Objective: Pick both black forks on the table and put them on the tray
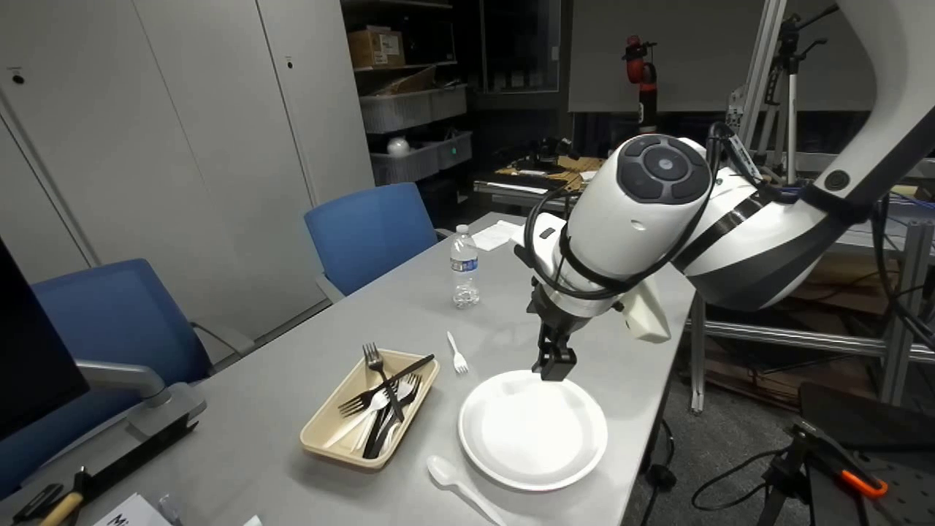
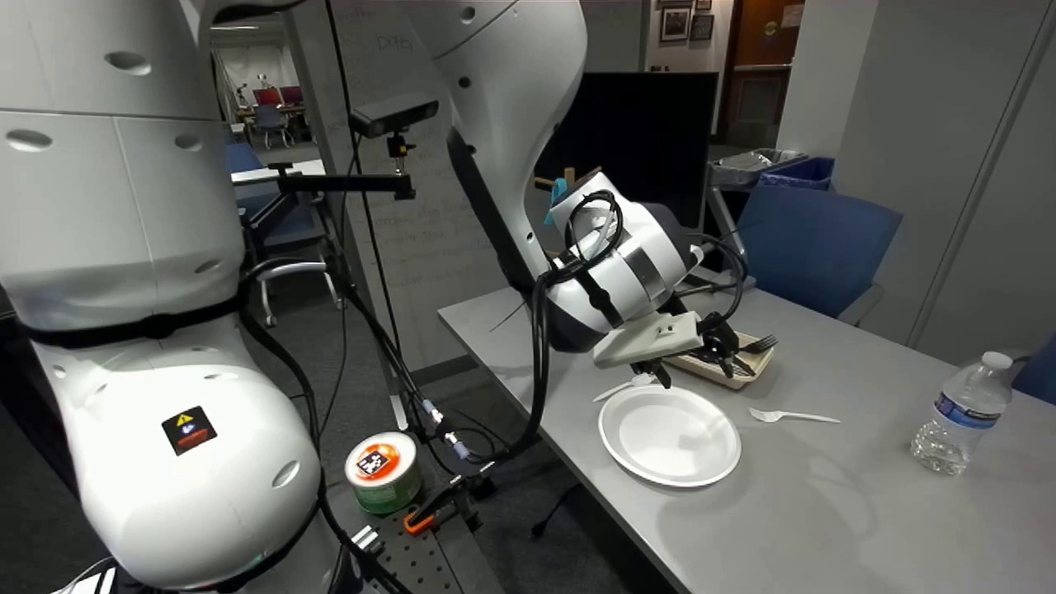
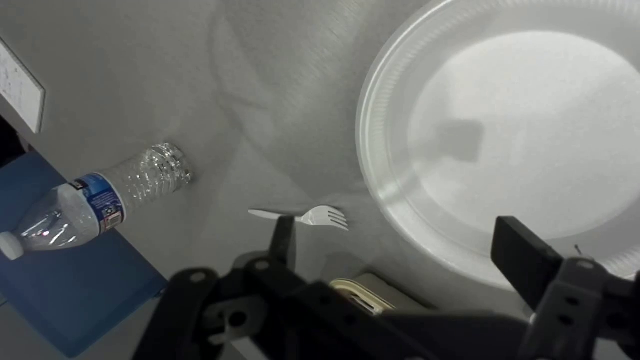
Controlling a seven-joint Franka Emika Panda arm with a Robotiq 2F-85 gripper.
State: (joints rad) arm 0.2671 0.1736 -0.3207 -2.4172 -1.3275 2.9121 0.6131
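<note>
2 black forks (image 1: 388, 386) lie crossed on top of the other utensils (image 1: 380, 400) in the tray (image 1: 321, 424), 1 with its tines up at the rim. Both placements therefore look done; at most, backing the arm (image 1: 767, 241) off seems left. Near the tray, the white fork (image 1: 459, 359) lies on the table (image 1: 409, 321), no part of the job. The gripper (image 3: 397, 242) hangs above the edge of the white plate (image 1: 533, 431), fingers (image 3: 525, 260) spread apart and holding nothing, pointing down, with the wrist (image 1: 613, 219) tilted and clear of the tray.
</note>
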